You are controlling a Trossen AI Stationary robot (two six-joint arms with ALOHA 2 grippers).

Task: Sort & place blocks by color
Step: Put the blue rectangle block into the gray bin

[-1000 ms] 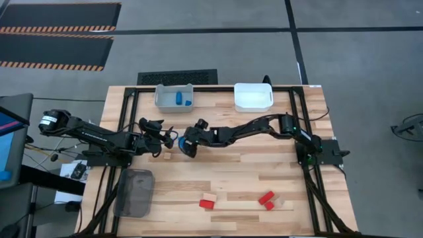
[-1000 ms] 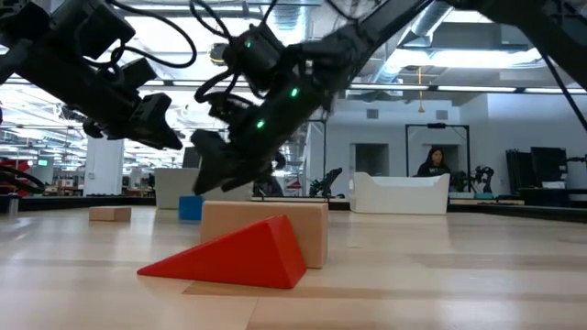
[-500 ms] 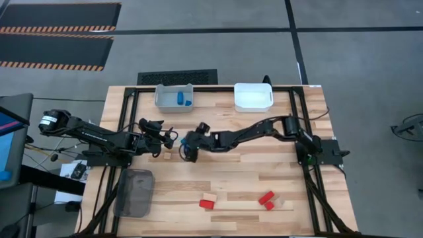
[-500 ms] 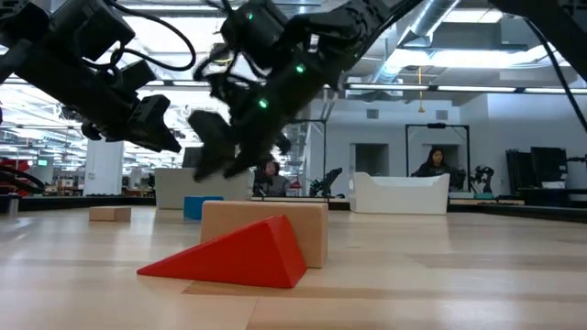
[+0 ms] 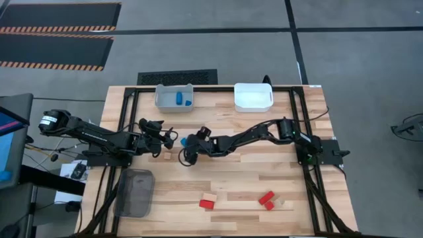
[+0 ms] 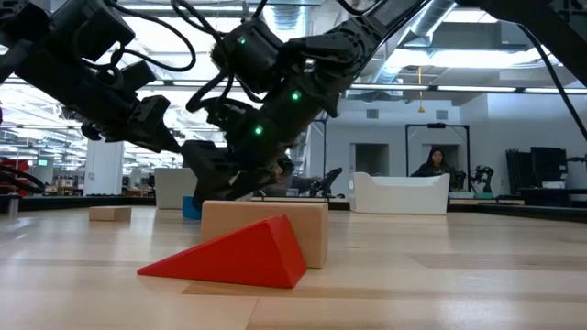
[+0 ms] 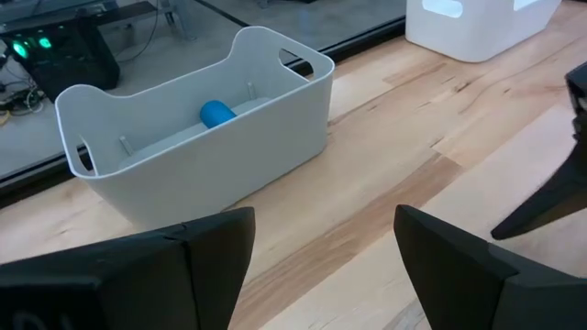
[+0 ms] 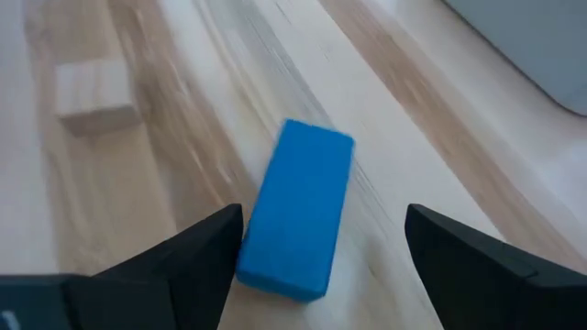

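Observation:
A blue block [image 8: 298, 211] lies flat on the table, a corner of it also showing in the low view [image 6: 191, 208]. My right gripper [image 8: 323, 220] reaches to mid-table [image 5: 185, 156], slanting down, open, one finger on either side of the block. A tan block [image 8: 92, 96] lies just beyond it. My left gripper [image 7: 321, 247] hangs open over the left of the table [image 5: 169, 140], holding nothing and facing the grey bin [image 7: 197, 137], which holds a blue cylinder [image 7: 217, 113].
The grey bin [image 5: 174, 96] and a white bin [image 5: 254, 96] stand at the far edge, and a dark mesh bin [image 5: 134, 192] sits near left. Red blocks [image 5: 207, 203] [image 5: 266, 198] lie near the front edge. A red wedge [image 6: 234, 255] leans on a tan block [image 6: 275, 225].
My right gripper has gone a little toward the table's left and near edges and has sunk lower over the blue block, staying open. My left arm has kept still.

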